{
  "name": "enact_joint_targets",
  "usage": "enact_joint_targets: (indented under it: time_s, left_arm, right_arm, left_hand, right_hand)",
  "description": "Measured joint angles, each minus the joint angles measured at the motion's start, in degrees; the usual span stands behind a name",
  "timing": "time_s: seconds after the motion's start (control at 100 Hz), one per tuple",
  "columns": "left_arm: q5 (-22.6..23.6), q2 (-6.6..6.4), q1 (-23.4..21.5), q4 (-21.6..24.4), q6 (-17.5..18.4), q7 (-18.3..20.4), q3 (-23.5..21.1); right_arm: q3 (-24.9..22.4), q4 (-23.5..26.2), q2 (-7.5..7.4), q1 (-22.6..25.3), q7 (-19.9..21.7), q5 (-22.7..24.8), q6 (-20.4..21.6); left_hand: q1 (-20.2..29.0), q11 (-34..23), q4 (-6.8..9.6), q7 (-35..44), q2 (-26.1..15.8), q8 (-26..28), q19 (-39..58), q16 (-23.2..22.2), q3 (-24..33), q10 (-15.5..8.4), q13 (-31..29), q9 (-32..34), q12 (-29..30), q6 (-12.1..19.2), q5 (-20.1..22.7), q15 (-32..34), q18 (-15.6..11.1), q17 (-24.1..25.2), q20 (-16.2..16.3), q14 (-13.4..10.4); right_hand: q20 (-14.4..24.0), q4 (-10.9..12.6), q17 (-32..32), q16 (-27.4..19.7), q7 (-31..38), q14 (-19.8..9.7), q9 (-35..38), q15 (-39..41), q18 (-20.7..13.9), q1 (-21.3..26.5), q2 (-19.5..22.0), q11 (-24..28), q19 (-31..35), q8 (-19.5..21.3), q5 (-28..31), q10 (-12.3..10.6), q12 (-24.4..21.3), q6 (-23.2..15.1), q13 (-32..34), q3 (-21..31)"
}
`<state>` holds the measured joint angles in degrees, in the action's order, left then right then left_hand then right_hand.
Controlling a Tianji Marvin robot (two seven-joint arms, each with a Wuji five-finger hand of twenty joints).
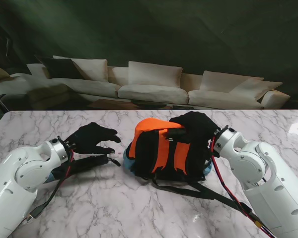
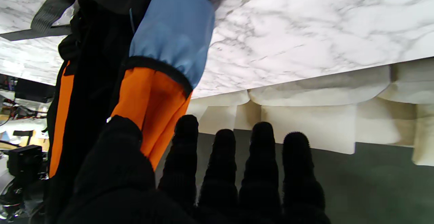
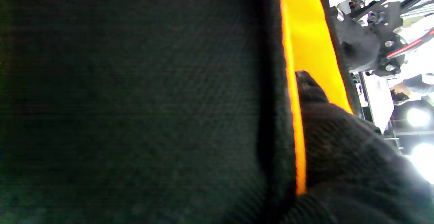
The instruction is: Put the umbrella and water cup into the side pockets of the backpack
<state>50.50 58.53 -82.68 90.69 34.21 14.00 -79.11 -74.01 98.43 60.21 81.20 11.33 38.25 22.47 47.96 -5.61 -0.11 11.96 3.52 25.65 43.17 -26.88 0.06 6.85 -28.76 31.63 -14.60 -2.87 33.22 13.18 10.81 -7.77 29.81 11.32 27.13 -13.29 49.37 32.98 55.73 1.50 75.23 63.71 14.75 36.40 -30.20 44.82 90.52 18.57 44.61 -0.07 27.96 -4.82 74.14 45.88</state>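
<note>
**Right hand on the backpack, left hand free beside it**

From the stand's view, the backpack, orange and black, lies in the middle of the marble table, with its black straps trailing toward me. The right hand lies on the top right part of the backpack, fingers bent over the fabric; this looks like a grip on the bag, but the fingertips are hidden. The left hand hovers to the left of the backpack, apart from it, fingers spread and holding nothing. A dark long object lies on the table just under the left wrist; I cannot tell for sure whether it is the umbrella. The water cup I cannot find in any view.

The left wrist view adds something the stand's view hardly gives: a light blue side pocket with a black elastic rim, on the orange side of the backpack. The four fingers are straight and separated there.

The right wrist view is almost filled by black fabric very close to the lens, with an orange stripe and one gloved finger on it.

Free marble is wide on the left and near me. The far table edge meets a white sofa.
</note>
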Motion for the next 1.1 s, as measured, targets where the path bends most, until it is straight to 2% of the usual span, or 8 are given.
enact_joint_targets:
  time_s: [0.1, 0.25, 0.35, 0.47, 0.55, 0.68, 0.87, 1.1]
  left_arm:
    - [1.0, -0.14, -1.9, 0.8, 0.1, 2.5, -3.7]
    - [4.6, -0.56, -5.5, 1.1, -0.1, 2.0, -9.0]
    - [4.9, -1.0, -7.9, 1.1, -0.6, 2.3, -11.4]
    - [8.0, -1.42, -9.8, 0.5, -1.0, 2.3, -13.0]
    - [8.6, -1.58, -10.5, -0.8, -2.1, 2.0, -13.4]
    - [10.8, -1.76, -11.1, -3.0, -3.1, 1.0, -13.8]
    - [15.7, -1.95, -11.8, -5.2, -4.7, -2.3, -13.6]
    - [13.8, -1.99, -12.5, -7.2, -6.8, -2.4, -13.4]
  right_arm:
    - [-0.1, 0.0, 0.01, 0.0, 0.0, 0.0, 0.0]
    - [0.0, 0.0, 0.01, 0.0, 0.0, 0.1, -0.1]
    - [0.0, 0.0, 0.0, -0.2, 0.2, 0.1, -0.1]
    - [0.1, 0.0, -0.01, -0.2, 0.3, 0.1, -0.2]
    - [0.1, 0.0, -0.01, -0.1, 0.2, 0.1, -0.4]
    - [0.0, 0.2, 0.0, 0.2, 0.1, 0.3, -0.8]
    - [0.1, 0.2, 0.02, 0.1, 0.1, 0.7, -1.3]
    - [0.5, -0.1, 0.01, -0.3, 0.2, 0.7, -1.6]
  left_hand:
    - [-1.6, 1.0, 0.0, -2.6, 0.0, -1.3, -2.9, 2.3, -0.5, 0.7, 3.6, -4.7, 1.8, -0.3, -3.9, -1.4, -1.8, 1.7, -2.8, -0.1]
    - [-3.9, 1.3, 0.0, -4.8, 0.2, -2.0, -5.1, 3.4, -0.6, 2.0, 7.4, -8.5, 1.8, -2.0, -8.9, -2.0, -3.4, 4.0, -4.3, 0.1]
    - [-6.9, 2.2, 0.0, -6.0, 2.6, -2.7, -5.8, 3.6, -0.8, 3.0, 8.8, -10.3, 1.9, -4.1, -11.6, -2.0, -3.6, 4.2, -4.4, 0.2]
    - [-8.9, 4.6, 0.0, -7.9, 6.1, -4.7, -5.8, 3.6, -1.1, 5.2, 8.8, -13.1, 4.1, -7.4, -13.5, -2.0, -4.8, 3.8, -5.0, 0.0]
    - [-9.6, 4.8, 0.0, -8.0, 7.5, -5.0, -5.8, 3.6, -1.2, 6.0, 8.8, -13.1, 5.0, -9.4, -13.6, -2.0, -5.0, 3.2, -5.0, -0.2]
    - [-9.7, 4.7, 0.0, -8.1, 9.2, -5.1, -5.8, 3.6, -1.2, 6.3, 8.7, -13.1, 5.3, -10.0, -14.2, -1.6, -5.5, 2.6, -5.0, -0.2]
    - [-9.7, -0.3, 0.0, -3.7, 9.2, -0.7, -3.4, 2.2, -1.2, 5.1, 7.8, -10.4, -0.9, -10.8, -13.4, 0.4, -5.6, 2.1, -5.6, -0.3]
    - [-9.6, -2.5, 0.0, -2.9, 9.9, 1.0, -1.2, 0.0, -1.2, 5.1, 6.6, -8.7, -3.5, -11.6, -11.4, 2.3, -5.6, 1.1, -5.6, -0.3]
  right_hand:
    - [0.0, 0.0, 0.0, 0.0, 0.0, 0.0, 0.0, 0.0, 0.0, 0.0, 0.0, 0.0, 0.0, 0.0, 0.0, 0.0, 0.0, 0.0, 0.0, 0.0]
    - [0.0, 0.0, 0.0, 0.0, 0.0, 0.0, 0.0, 0.0, 0.0, 0.0, 0.0, 0.0, 0.0, 0.0, 0.0, 0.0, 0.0, 0.0, 0.0, 0.0]
    - [0.0, 0.0, 0.0, 0.0, 0.0, 0.0, 0.0, -0.1, 0.0, 0.0, 0.0, 0.0, 0.0, 0.0, 0.0, 0.0, 0.0, 0.0, 0.0, 0.0]
    - [0.0, 0.0, 0.0, 0.0, 0.0, 0.0, 0.0, -0.1, 0.0, 0.0, 0.0, 0.0, 0.0, 0.0, 0.0, 0.0, 0.0, 0.0, 0.0, 0.0]
    - [0.0, 0.0, 0.0, 0.0, 0.0, 0.0, 0.0, -0.1, 0.0, 0.0, 0.0, 0.0, 0.0, 0.0, 0.0, 0.0, 0.0, 0.0, 0.0, 0.0]
    - [0.0, 0.0, 0.0, 0.0, 0.0, 0.0, 0.0, -0.1, 0.0, 0.0, 0.0, 0.0, 0.0, 0.0, 0.0, 0.0, 0.0, 0.0, 0.0, 0.0]
    - [0.0, 0.0, -0.1, 0.0, 0.0, 0.0, 0.0, -0.1, 0.0, 0.0, 0.1, 0.0, -0.1, 0.0, 0.0, 0.0, 0.0, 0.0, 0.0, 0.0]
    - [0.0, 0.0, -0.5, 0.0, 0.0, 0.0, 0.0, -0.1, 0.0, 0.0, 0.1, 0.0, -0.1, 0.0, 0.0, 0.0, 0.0, 0.0, 0.0, 0.0]
